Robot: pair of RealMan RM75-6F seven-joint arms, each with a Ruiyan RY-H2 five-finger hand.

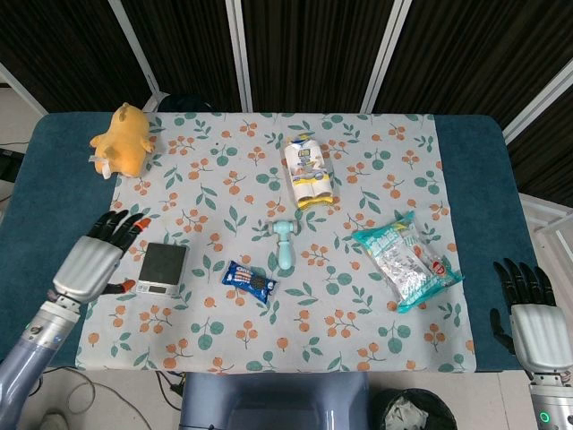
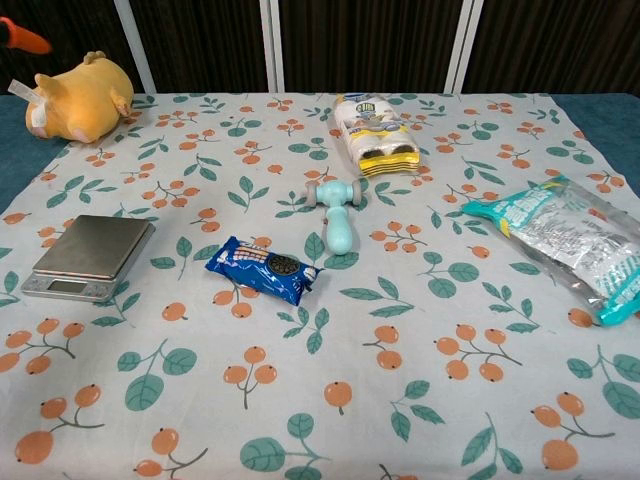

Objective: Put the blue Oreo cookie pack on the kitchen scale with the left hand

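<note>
The left hand (image 1: 88,262) hovers over the left part of the surface (image 1: 54,179), fingers spread and empty, palm turned down. Just to its right, close to the thumb tip, sits the kitchen scale (image 1: 163,268), a small square one with a steel top; whether the thumb touches it cannot be told. In the chest view only an orange fingertip (image 2: 20,36) shows at the upper left corner, above the scale (image 2: 90,256).

The blue Oreo cookie pack (image 1: 249,280) lies flat on the leaf-and-berry tablecloth (image 1: 206,340), to the right of the scale and apart from it, well beyond the left hand's reach side. In the chest view the pack (image 2: 260,269) lies angled, its right end lower.

Just past the pack stands a light teal toy hammer (image 1: 284,244), head away from the robot. Farther off lies a yellow-and-white snack multipack (image 1: 308,172). A yellow plush toy (image 1: 123,141) rests beyond the left hand, at the cloth's far left edge. A crinkly teal-edged clear bag (image 1: 407,260) lies to the right.

The right hand (image 1: 534,323) hangs off the surface's right near corner, fingers extended and apart, holding nothing.
</note>
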